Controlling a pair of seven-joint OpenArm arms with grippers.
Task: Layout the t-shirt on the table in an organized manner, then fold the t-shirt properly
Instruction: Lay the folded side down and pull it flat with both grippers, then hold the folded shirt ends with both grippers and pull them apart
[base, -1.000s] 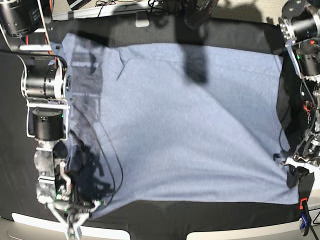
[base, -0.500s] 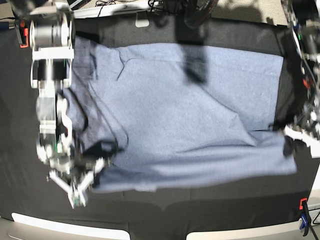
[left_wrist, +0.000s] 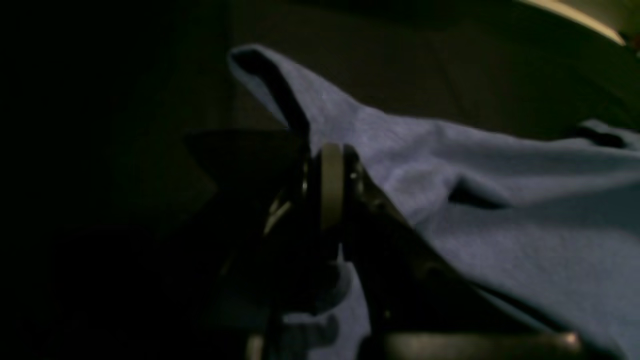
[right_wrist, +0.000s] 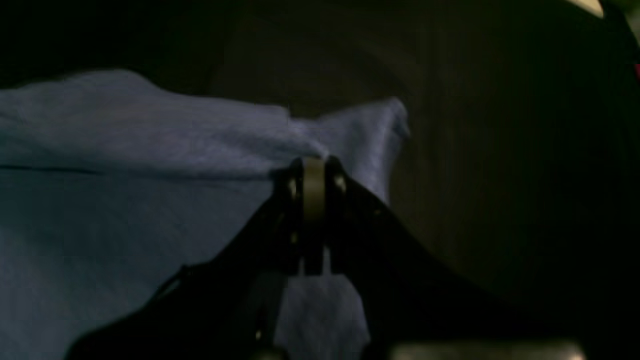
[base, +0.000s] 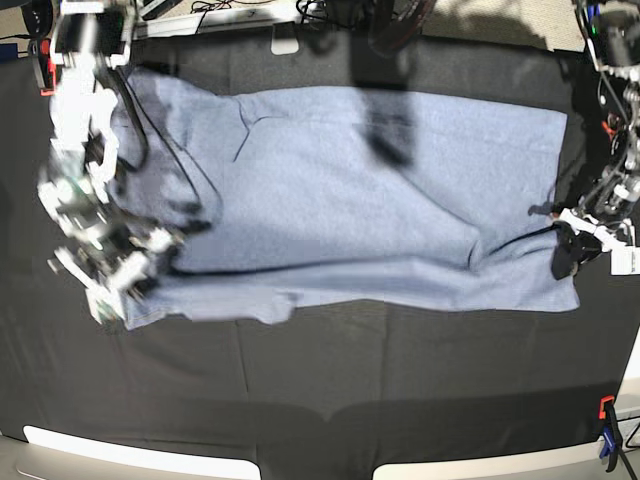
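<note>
- In the left wrist view, low and centre of the frame, the left gripper (left_wrist: 331, 187) has its jaws closed on a raised edge of the t-shirt (left_wrist: 500, 200); cloth drapes away to the right, and one loose corner stands up at upper centre. To do this fold well, I judge the pinch should hold firm so the edge cannot slip out.
- In the right wrist view, at mid-frame, the right gripper (right_wrist: 313, 192) is likewise clamped on the shirt's edge (right_wrist: 125, 165), with fabric spreading to the left and a small flap to the upper right. The picture is dark, so how much cloth is caught I cannot tell.
- In the base view, the shirt (base: 350, 200) lies across the upper middle of the table (base: 380, 400), its near edge lifted and doubled over. The right gripper (base: 110, 285) is at the left of the frame, blurred; the left gripper (base: 575, 245) at the right. Both ends should travel level and together, with the cloth taut between them, so the fold line comes out straight.
</note>
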